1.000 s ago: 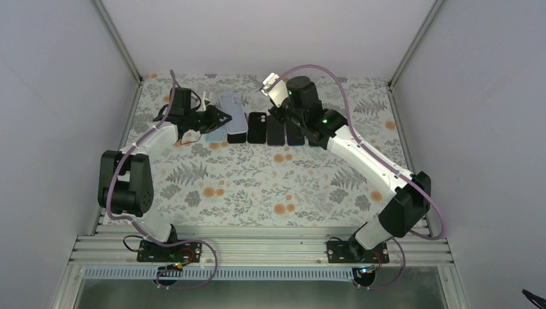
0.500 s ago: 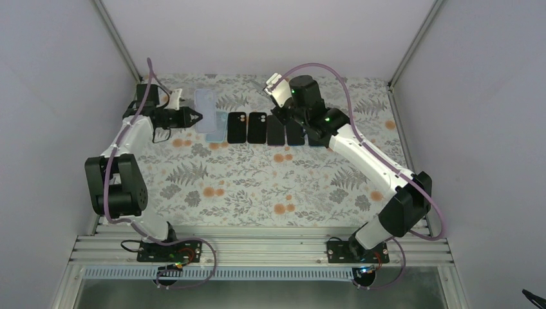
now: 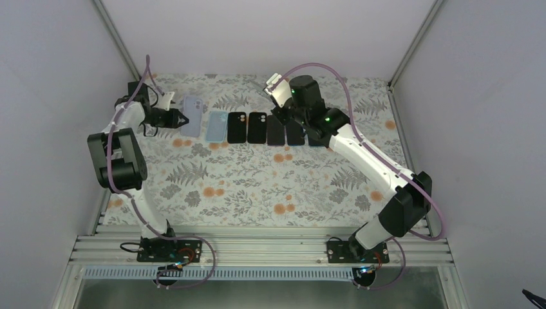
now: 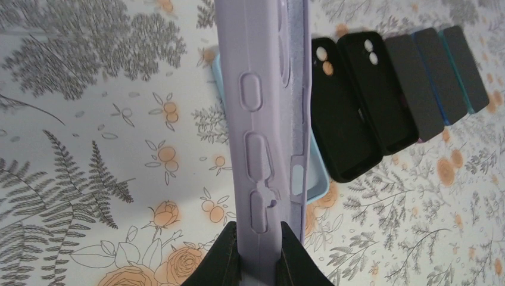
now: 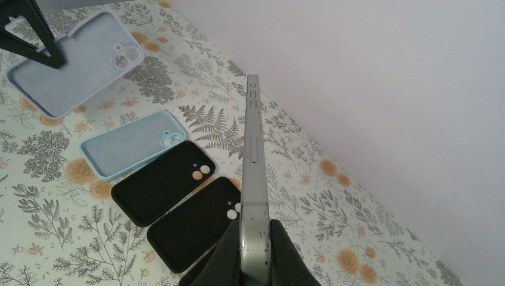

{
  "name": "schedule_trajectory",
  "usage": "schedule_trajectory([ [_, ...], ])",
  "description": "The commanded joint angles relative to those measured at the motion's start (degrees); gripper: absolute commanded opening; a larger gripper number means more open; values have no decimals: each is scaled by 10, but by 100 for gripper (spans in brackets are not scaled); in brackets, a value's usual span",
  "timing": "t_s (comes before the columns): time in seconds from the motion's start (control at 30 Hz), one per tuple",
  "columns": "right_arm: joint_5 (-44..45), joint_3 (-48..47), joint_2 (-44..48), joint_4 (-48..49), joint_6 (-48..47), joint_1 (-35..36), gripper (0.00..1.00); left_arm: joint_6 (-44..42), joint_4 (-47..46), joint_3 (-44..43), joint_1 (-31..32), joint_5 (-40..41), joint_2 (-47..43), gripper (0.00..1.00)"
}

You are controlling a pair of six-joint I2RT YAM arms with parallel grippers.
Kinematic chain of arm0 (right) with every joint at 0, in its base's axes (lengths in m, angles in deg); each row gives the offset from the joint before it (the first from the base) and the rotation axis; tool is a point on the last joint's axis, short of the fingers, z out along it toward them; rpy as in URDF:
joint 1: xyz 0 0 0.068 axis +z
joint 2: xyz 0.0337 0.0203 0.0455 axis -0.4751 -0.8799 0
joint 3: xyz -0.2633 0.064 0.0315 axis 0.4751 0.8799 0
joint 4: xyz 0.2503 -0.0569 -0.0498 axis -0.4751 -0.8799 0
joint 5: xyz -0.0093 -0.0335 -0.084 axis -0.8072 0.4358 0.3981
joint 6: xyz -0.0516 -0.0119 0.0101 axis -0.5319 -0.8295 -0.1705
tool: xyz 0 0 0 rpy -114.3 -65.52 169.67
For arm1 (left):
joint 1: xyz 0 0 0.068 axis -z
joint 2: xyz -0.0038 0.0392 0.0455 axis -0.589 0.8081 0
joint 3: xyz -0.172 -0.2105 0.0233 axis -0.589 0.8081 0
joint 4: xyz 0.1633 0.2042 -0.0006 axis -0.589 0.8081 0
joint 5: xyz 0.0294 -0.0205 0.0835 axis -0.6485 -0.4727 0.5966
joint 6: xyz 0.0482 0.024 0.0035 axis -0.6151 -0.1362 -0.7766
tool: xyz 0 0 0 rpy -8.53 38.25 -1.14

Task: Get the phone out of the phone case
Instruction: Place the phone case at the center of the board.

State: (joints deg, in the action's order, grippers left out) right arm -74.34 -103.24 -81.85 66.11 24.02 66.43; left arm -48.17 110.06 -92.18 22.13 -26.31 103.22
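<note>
The left gripper (image 4: 257, 253) is clenched on the long side of the purple case (image 4: 262, 119) and holds it above the table (image 3: 257, 187), at 9 o'clock from the blue case (image 3: 217, 126). The right gripper (image 5: 255, 253) grasps the bare phone (image 5: 252, 155), edge up, near the black cases (image 5: 164, 190).

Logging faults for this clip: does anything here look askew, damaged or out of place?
Nothing stands out. The lilac case is gripped by the left tool and the phone sits edge-on in the right tool, both held apart from the tidy row of cases on the table. No damage shows.
</note>
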Motion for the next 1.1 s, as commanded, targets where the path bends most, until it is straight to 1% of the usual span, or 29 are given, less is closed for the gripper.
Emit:
schedule_trajectory([
  [0.0, -1, -14, 26, 28, 10, -3, 4, -32, 35, -39, -3, -12, 47, 3],
  [0.2, 1, -8, 31, 28, 7, -4, 4, -9, 46, -73, -10, -40, 115, 2],
  [0.43, 1, -4, 31, 30, 8, -5, 4, 20, 35, -99, -10, -40, 168, 2],
  [0.57, 1, -2, 32, 30, 8, -6, 4, 36, 20, -98, -10, -21, 185, 3],
  [0.67, 0, -2, 31, 30, 9, -7, 4, 51, 6, -94, -10, 7, 191, 3],
  [0.87, 0, -5, 28, 30, 9, -7, 4, 65, -8, -95, -4, 47, 203, 8],
  [1.07, 0, -6, 26, 31, 10, -8, 4, 90, -27, -88, 7, 84, 205, 10],
])
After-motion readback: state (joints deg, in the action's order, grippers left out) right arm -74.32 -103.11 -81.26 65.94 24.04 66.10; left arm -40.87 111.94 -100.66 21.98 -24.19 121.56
